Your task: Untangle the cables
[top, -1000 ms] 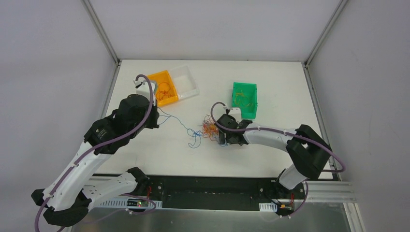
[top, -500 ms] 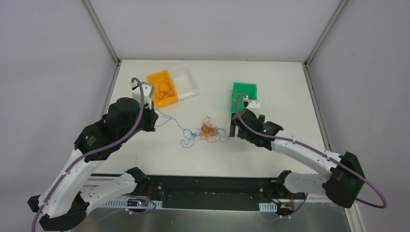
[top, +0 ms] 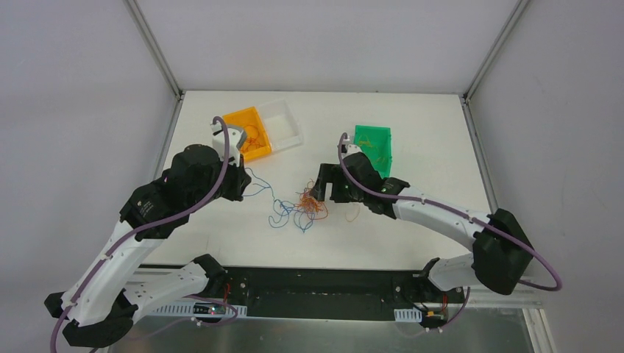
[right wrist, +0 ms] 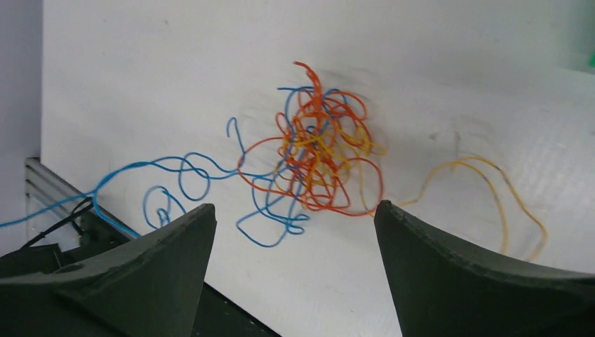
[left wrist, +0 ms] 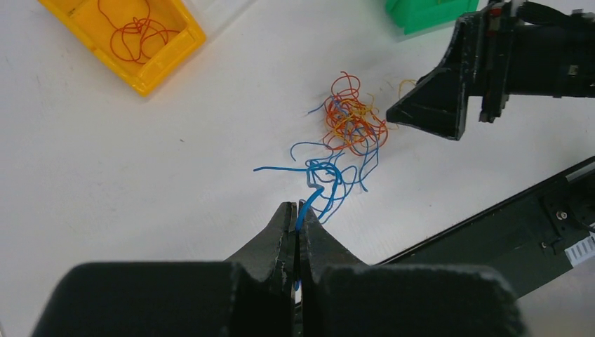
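The cables form a tangle (top: 309,202) of blue, orange-red and yellow strands in the middle of the white table; it also shows in both wrist views (left wrist: 354,126) (right wrist: 319,154). My left gripper (left wrist: 297,208) is shut on a blue cable (left wrist: 312,193) that trails left out of the tangle, and sits left of it (top: 237,182). My right gripper (right wrist: 295,206) stands open just right of the tangle (top: 324,187), nothing between its fingers. One loose yellow cable (right wrist: 491,189) lies apart to the right of the tangle.
An orange bin (top: 239,121) holding orange-red strands and a clear bin (top: 283,125) stand at the back left. A green bin (top: 373,151) with yellow strands stands behind the right arm. The black rail (top: 316,283) runs along the near table edge.
The right gripper moved from the tangle back toward the green bin, then returned to the tangle's right side, open. The tangle shifted slightly left. The left gripper kept its hold on the blue cable.
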### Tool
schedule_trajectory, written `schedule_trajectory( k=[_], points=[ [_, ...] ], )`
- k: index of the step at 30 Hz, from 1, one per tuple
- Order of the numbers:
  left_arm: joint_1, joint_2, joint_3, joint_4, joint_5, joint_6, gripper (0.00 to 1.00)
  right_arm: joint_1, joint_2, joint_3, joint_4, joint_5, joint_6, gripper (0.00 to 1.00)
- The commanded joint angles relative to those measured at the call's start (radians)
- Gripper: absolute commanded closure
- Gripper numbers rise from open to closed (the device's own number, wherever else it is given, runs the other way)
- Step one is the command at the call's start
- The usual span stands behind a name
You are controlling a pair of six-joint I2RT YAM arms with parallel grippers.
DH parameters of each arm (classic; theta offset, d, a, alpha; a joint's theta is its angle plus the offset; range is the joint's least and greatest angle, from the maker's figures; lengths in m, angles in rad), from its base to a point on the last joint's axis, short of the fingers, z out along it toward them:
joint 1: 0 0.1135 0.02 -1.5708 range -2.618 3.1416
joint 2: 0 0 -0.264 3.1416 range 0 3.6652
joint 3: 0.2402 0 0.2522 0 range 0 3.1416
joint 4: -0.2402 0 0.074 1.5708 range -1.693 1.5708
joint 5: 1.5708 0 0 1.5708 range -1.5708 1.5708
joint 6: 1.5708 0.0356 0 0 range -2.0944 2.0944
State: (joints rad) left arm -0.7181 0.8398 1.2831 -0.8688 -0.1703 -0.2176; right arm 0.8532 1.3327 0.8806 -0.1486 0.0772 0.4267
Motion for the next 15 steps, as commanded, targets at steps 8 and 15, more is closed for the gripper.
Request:
schedule_trajectory(
  k=[8, 15],
  points=[
    [0.008, -0.011, 0.023, 0.037, 0.013, 0.022, 1.00, 0.060, 0.289, 0.217, 0.364, -0.224, 0.185, 0.18],
    [0.008, -0.007, 0.036, 0.037, -0.012, 0.024, 1.00, 0.084, 0.419, 0.240, 0.403, -0.153, 0.279, 0.22]
  ],
)
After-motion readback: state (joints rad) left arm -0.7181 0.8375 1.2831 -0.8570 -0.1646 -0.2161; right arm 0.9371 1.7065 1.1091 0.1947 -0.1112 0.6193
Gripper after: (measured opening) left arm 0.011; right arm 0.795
